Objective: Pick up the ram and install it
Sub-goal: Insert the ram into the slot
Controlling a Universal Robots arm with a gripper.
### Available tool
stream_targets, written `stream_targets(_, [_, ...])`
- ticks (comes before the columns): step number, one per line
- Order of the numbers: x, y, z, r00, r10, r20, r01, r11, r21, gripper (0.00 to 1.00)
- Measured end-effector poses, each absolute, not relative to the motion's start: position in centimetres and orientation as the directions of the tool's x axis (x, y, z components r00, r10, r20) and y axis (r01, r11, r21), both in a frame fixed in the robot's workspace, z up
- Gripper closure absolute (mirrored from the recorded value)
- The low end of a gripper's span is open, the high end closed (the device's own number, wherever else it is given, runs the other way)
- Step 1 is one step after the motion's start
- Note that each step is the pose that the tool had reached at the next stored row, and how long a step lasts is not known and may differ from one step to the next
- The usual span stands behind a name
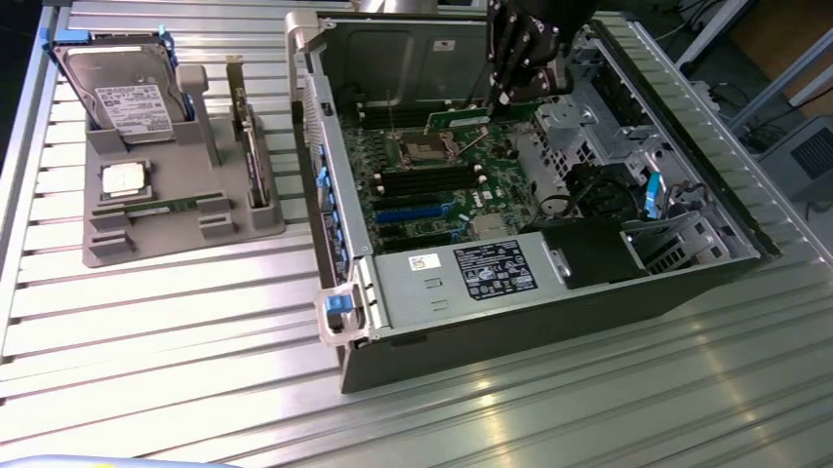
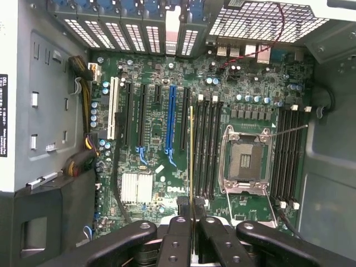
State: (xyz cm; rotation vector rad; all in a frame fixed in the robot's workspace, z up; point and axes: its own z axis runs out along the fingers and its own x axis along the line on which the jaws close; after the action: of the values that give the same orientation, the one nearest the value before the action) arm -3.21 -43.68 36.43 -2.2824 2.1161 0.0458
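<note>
Ribbed metal table (image 1: 156,322) on my exterior feed, with an open computer case (image 1: 521,331) lying on its side and a grey tray (image 1: 117,249) of parts close beside it, toward the exterior view's left. A hard drive (image 1: 124,93) stands in that tray.

I see the arm (image 1: 528,39) coming in from the top of the exterior view and reaching steeply down into the far end of the case. The gripper (image 1: 505,96) hangs low inside, over the motherboard (image 1: 456,185) and just beside the CPU socket (image 1: 426,148).

From my wrist camera the dark fingers (image 2: 214,228) sit close together, pinched onto the ram (image 2: 192,156) from both faces, so the jaws are nearly closed with only the board's thickness between them.

The ram reads as a thin yellow-green line there, because I am looking straight down its edge. It runs out from between the fingers over the board, parallel to the bank of black memory slots (image 2: 208,150) next to the socket, and lies right alongside the nearest one. I cannot tell whether its lower edge touches a slot. On the exterior feed it shows as a small green board held on edge under the gripper. I cannot make out its chips or label from either camera.
</note>
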Motion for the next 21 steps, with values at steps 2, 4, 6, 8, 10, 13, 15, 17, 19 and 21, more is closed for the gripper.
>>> stream_targets(2, [-3.2,-43.7,36.3,0.075,-0.996,-0.041,-0.997,-0.075,-0.001,0.88])
stream_targets(4, [-3.3,-43.7,36.0,0.076,-0.996,-0.041,-0.997,-0.076,-0.001,0.88])
stream_targets(6, [-3.3,-43.7,35.8,0.075,-0.996,-0.041,-0.997,-0.076,-0.001,0.88])
stream_targets(8, [-3.3,-43.7,35.7,0.075,-0.996,-0.041,-0.997,-0.075,-0.001,0.88])
stream_targets(10, [-3.3,-43.7,35.6,0.076,-0.996,-0.041,-0.997,-0.076,-0.001,0.88])
stream_targets(13, [-3.3,-43.7,35.5,0.075,-0.996,-0.041,-0.997,-0.075,-0.001,0.88])
stream_targets(15, [-3.3,-43.7,35.4,0.075,-0.996,-0.041,-0.997,-0.075,-0.001,0.88])
stream_targets(17, [-3.3,-43.7,35.4,0.075,-0.996,-0.041,-0.997,-0.076,-0.001,0.88])
stream_targets(19, [-3.3,-43.7,35.3,0.076,-0.996,-0.041,-0.997,-0.076,-0.001,0.88])
stream_targets(21, [-3.3,-43.7,35.2,0.075,-0.996,-0.041,-0.997,-0.076,-0.001,0.88])
